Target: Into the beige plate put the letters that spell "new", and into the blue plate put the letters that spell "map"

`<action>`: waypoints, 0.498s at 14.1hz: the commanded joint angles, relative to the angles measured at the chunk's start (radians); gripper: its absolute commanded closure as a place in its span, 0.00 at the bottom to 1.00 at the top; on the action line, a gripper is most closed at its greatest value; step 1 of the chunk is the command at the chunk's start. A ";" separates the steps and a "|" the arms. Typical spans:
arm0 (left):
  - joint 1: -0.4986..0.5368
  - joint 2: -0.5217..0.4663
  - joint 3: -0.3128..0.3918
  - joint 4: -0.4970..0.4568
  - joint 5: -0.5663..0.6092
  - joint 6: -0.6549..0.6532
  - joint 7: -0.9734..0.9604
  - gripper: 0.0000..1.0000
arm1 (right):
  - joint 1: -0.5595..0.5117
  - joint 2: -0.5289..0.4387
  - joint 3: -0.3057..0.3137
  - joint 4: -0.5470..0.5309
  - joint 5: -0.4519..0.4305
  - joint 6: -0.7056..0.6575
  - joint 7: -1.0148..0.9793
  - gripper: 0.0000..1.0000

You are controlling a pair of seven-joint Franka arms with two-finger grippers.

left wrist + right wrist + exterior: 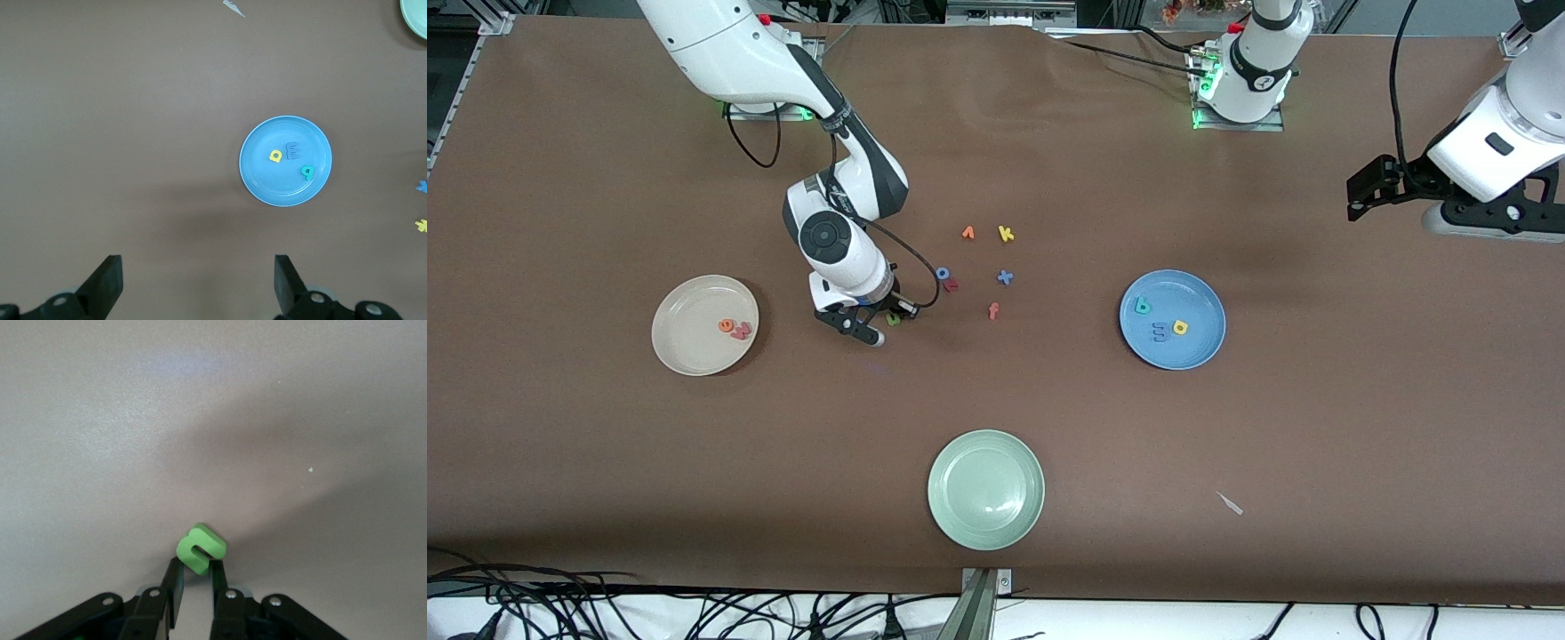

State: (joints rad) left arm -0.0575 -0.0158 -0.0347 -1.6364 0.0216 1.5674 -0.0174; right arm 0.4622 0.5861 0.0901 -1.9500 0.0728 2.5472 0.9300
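The worktop carries three plates: the beige plate toward the right arm's end, the blue plate toward the left arm's end, and a pale green plate nearest the front camera, between the two. The blue plate already holds the blue m, the yellow a and the teal p, so "map" looks complete. The beige plate holds the orange e and the pinkish-red w; only the n is outstanding. The right end effector is low at the worktop, between the beige plate and the loose letters, its fingers pressed together on the green n, which is pinched at its lower part and stands up between the fingertips. The governing relation: the beige plate lies from this end effector toward the right arm's end of the worktop, at about the same distance from the front camera, so a mainly sideways carry is judged to be needed. The left end effector waits with fingers spread, high over the worktop at the left arm's end. Leftover letters include the yellow k, blue x, blue o and orange f.
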 commanded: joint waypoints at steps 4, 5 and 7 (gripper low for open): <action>0.042 0.014 -0.059 0.049 -0.009 -0.032 0.008 0.00 | -0.005 0.017 0.005 0.045 0.005 -0.037 -0.007 0.84; 0.038 0.026 -0.060 0.075 -0.005 -0.032 0.008 0.00 | -0.005 0.017 0.003 0.051 0.005 -0.047 -0.007 0.85; 0.041 0.059 -0.060 0.104 -0.006 -0.037 0.008 0.00 | -0.005 0.014 0.003 0.052 0.005 -0.054 -0.007 0.87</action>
State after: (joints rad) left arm -0.0240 -0.0047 -0.0897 -1.6002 0.0216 1.5635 -0.0177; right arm 0.4620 0.5893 0.0899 -1.9232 0.0727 2.5177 0.9300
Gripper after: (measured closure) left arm 0.000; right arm 0.859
